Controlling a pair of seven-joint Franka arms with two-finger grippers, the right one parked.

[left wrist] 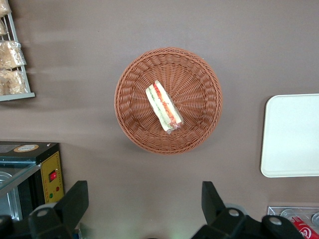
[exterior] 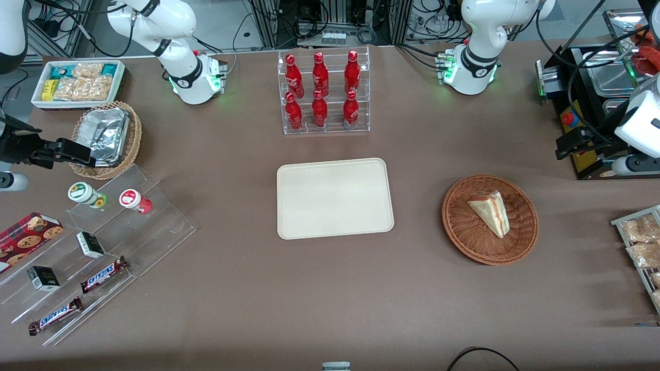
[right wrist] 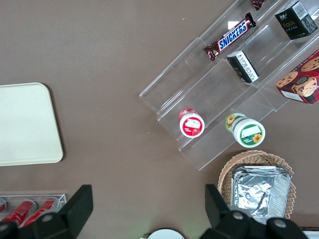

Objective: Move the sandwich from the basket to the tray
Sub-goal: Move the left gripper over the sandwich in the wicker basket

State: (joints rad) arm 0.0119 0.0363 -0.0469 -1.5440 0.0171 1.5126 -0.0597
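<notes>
The sandwich [exterior: 490, 214] [left wrist: 163, 107], a clear-wrapped wedge with red and green filling, lies inside the round reddish-brown basket [exterior: 464, 242] [left wrist: 199, 134]. The cream tray [exterior: 335, 198] [left wrist: 291, 134] lies flat at mid-table with nothing on it, beside the basket toward the parked arm's end. My gripper [exterior: 564, 147] [left wrist: 144, 204] hangs open and holds nothing. It is well above the table, farther from the front camera than the basket and toward the working arm's end. Its two dark fingers [left wrist: 75, 201] stand wide apart over bare tablecloth, short of the basket's rim.
A black machine with a red button [exterior: 582, 129] [left wrist: 50, 174] stands close by the gripper. A wire rack of snack packets [exterior: 639, 247] [left wrist: 12, 59] is at the table's working-arm end. A clear rack of red bottles [exterior: 322, 93] stands farther back than the tray.
</notes>
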